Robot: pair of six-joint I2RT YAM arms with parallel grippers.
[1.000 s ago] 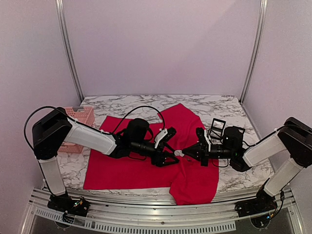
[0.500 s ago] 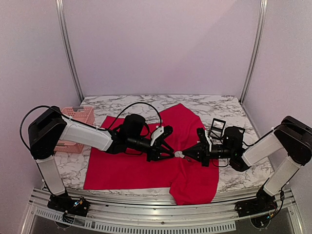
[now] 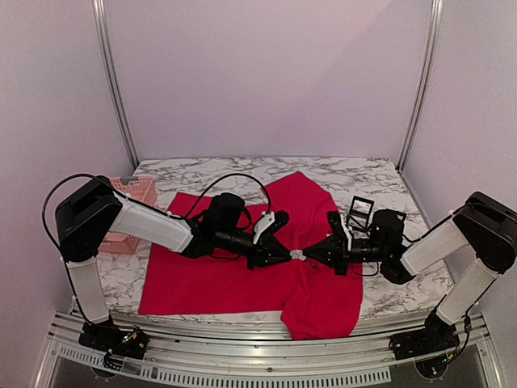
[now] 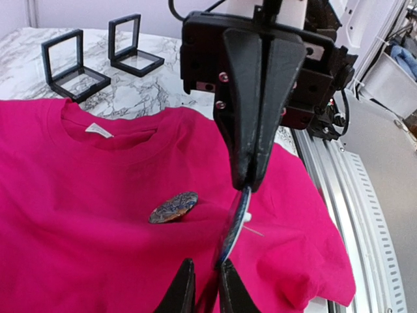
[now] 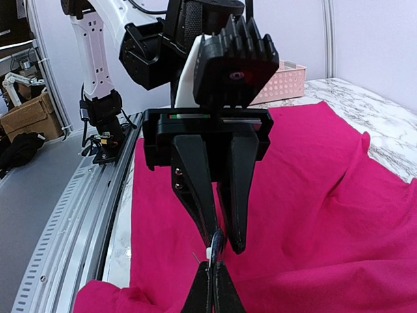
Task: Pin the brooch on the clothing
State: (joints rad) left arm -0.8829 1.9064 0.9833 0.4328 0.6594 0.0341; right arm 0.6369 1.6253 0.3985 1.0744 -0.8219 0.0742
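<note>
Our right gripper [image 4: 246, 184] has its fingers pressed together on the upper edge of the brooch [image 4: 235, 218]. The brooch is a thin disc that we see edge-on, standing nearly upright, with a fine pin [image 4: 253, 230] sticking out to one side. Our left gripper [image 4: 207, 285] meets it tip to tip from the opposite direction. Its fingers stand narrowly apart on either side of the brooch's lower edge, and we cannot tell whether they pinch it. Both grippers hang just above the red T-shirt [image 4: 78, 195], which lies spread on the marble table [image 4: 137, 91] with its white neck label [image 4: 99, 130] showing. A dark patterned disc [image 4: 173, 207] lies flat on the T-shirt just beside the brooch. Beyond the collar, two black-framed clear boxes [image 4: 70, 62] stand on the table. A pink basket [image 3: 133, 192] sits at the table's left side, behind our left arm.
</note>
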